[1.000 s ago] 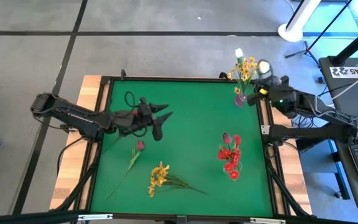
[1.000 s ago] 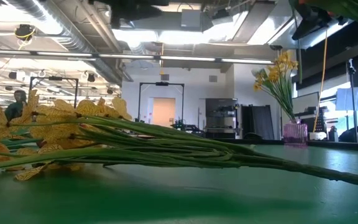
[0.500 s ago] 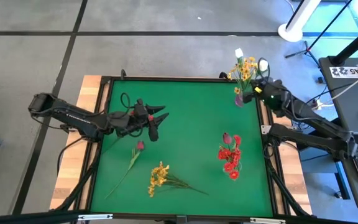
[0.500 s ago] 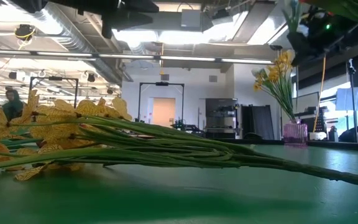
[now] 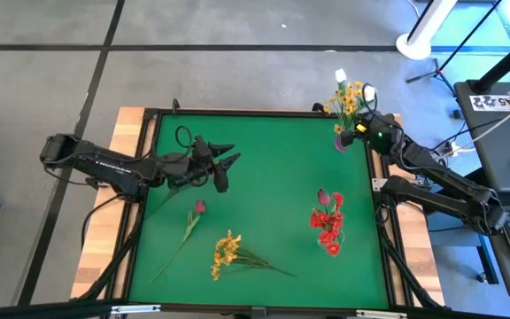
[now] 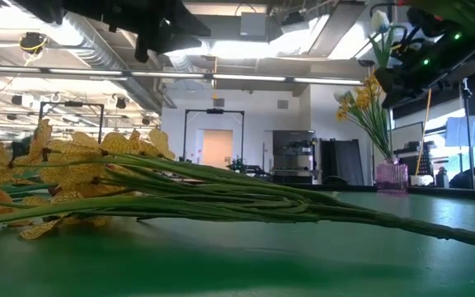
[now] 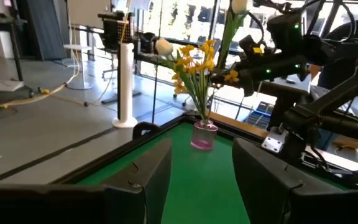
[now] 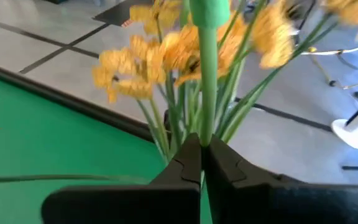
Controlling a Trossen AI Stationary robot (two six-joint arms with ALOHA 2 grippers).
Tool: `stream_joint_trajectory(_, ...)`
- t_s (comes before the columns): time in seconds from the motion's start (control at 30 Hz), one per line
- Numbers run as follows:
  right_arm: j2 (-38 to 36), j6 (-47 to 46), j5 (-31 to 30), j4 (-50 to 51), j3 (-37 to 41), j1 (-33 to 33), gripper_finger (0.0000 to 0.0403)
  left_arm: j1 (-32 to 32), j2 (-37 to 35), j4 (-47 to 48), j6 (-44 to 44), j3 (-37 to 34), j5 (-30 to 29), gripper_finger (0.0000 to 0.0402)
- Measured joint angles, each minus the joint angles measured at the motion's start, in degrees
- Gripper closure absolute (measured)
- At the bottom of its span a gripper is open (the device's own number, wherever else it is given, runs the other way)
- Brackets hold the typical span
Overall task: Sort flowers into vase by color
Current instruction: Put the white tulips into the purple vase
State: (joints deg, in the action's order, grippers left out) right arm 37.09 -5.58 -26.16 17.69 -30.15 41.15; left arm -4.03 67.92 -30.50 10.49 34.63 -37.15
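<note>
A pink glass vase at the table's far right corner holds yellow flowers and a white tulip. My right gripper is beside it, shut on a second white tulip, whose head stands above the yellow blooms. My left gripper hovers open over the table's left middle, pointing level toward the vase, with nothing between its fingers. Lying flat on the green mat are a dark pink bud flower and a yellow spray. A red cluster stands at the right. My right gripper pinches the tulip's green stem between its two fingers, well below the flower head. The fingers come from the table's right side, slanting a little down, and lie across the stem. The stem stands nearly upright, flower on top. Its lower end is hidden behind the fingers.
The mat has a raised black frame with wooden boards outside it. A dark bud sits with the red cluster. In the low view the yellow spray's stems stretch across the foreground. Open mat lies in the middle.
My right gripper has come down and moved toward the vase from the table's right side, carrying the white tulip, which stays upright. The tulip's head has sunk into the low view above the yellow flowers.
</note>
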Motion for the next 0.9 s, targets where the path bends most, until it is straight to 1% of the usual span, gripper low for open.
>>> stream_joint_trajectory(0.1, 1.25, 0.02, 3.2, -0.95, 0.96, 2.34, 0.0403, 0.81, 0.0, 1.27, 1.54, 0.0, 1.94, 0.0237)
stream_joint_trajectory(0.27, 3.58, -0.03, 6.28, -1.69, 2.39, 4.83, 0.0402, 0.81, 0.0, 1.57, 2.09, 0.0, 2.26, 0.0237)
stream_joint_trajectory(0.4, 5.66, -0.06, 6.9, -1.67, 3.32, 5.04, 0.0395, 0.81, 0.0, 1.52, 2.09, 0.0, 2.26, 0.0237)
stream_joint_trajectory(0.53, 6.94, 0.02, 7.29, -1.51, 3.26, 5.02, 0.0378, 0.81, 0.0, 1.57, 2.51, 0.0, 2.26, 0.0237)
stream_joint_trajectory(0.63, 6.96, 0.07, 8.41, -1.23, 2.43, 5.0, 0.0355, 0.81, 0.0, 2.1, 2.68, 0.0, 2.26, 0.0237)
stream_joint_trajectory(0.7, 6.76, 0.29, 9.35, -0.99, 1.44, 4.98, 0.0333, 0.81, 0.0, 2.59, 2.93, 0.0, 2.26, 0.0237)
stream_joint_trajectory(0.8, 6.14, 1.18, 9.95, 1.69, -0.45, 4.93, 0.029, 0.81, 0.0, 3.47, 3.04, 0.0, 2.26, 0.0237)
stream_joint_trajectory(0.9, 5.28, 1.27, 10.43, 7.25, -3.41, 4.93, 0.024, 0.81, 0.0, 4.79, 4.04, 0.02, 2.26, 0.0237)
